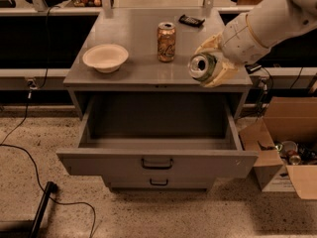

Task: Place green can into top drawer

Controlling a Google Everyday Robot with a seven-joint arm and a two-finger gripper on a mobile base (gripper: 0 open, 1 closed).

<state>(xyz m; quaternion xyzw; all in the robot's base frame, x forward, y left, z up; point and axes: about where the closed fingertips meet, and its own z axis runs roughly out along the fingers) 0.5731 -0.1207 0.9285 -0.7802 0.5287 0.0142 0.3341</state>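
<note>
Green can: right of centre in the frame, tipped sideways with its silver top toward the camera, in the air over the front right edge of the surface.
Tool: clenched around the green can, with cream fingers above and below it.
Top drawer: pulled open, lower centre of the frame.
Orange-gold can: upright on the surface, left of the tool.
Bowl: left part of the surface.
Cardboard box: on the floor, lower right.

arm slants from upper right, jaws clamped mid-right
</note>
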